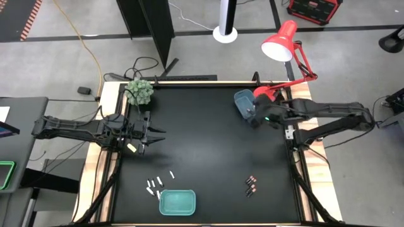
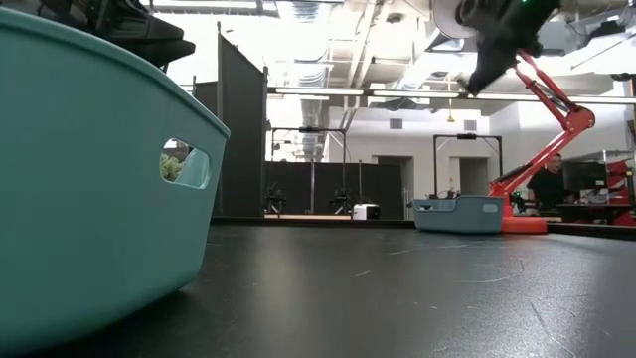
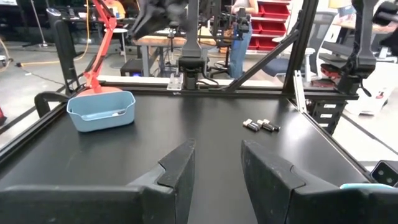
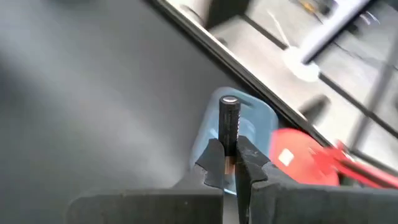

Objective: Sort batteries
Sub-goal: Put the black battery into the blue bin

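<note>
Black tabletop (image 1: 208, 139), red lamp (image 1: 281, 41) at 1 o'clock. Right claw (image 4: 231, 163) pinching a dark battery (image 4: 229, 124) upright, above the blue tray (image 1: 243, 102) at 1 o'clock. Left claw (image 3: 216, 163) spread, idle at 9 o'clock. Whitish batteries (image 1: 158, 183) beside the teal tray (image 1: 177, 202) at 7 o'clock; dark batteries (image 1: 250, 185) at 5 o'clock.
</note>
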You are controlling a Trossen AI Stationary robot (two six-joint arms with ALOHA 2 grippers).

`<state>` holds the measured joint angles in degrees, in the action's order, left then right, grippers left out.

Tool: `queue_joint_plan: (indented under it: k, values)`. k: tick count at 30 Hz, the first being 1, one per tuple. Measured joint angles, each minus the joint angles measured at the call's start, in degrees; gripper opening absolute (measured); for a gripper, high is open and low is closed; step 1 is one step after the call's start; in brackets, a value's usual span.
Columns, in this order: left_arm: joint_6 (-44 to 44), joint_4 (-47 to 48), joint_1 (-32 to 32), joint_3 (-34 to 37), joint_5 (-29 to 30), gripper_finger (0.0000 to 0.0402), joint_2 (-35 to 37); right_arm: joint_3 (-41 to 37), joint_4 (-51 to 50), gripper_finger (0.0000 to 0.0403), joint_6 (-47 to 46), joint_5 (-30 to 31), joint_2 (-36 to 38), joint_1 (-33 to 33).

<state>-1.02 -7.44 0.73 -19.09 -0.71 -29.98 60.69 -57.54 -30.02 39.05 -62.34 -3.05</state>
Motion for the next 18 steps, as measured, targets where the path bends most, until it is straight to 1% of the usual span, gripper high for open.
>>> queue_joint_plan:
  k: [6, 11, 14, 18]
  values:
    - [-1.03, -0.02, -0.02, 0.0, 0.0, 0.0125, -0.02, 0.0, 1.78, 0.0016, 0.9, -0.37, -7.65, -8.88]
    - [-1.06, -0.17, -0.01, 0.0, 0.0, 0.0125, -0.01, -0.02, 2.98, 0.0016, 2.19, -4.32, -15.1, -16.28]
    - [-1.2, -0.18, 0.0, 0.0, 0.0, 0.0125, -0.02, -0.03, 3.49, 0.0016, 4.12, -5.28, -19.3, -19.05]
    - [-1.75, -0.17, 0.0, 0.0, -0.02, 0.0125, -0.02, -0.04, 5.75, 0.002, 6.43, -9.1, -22.96, -20.87]
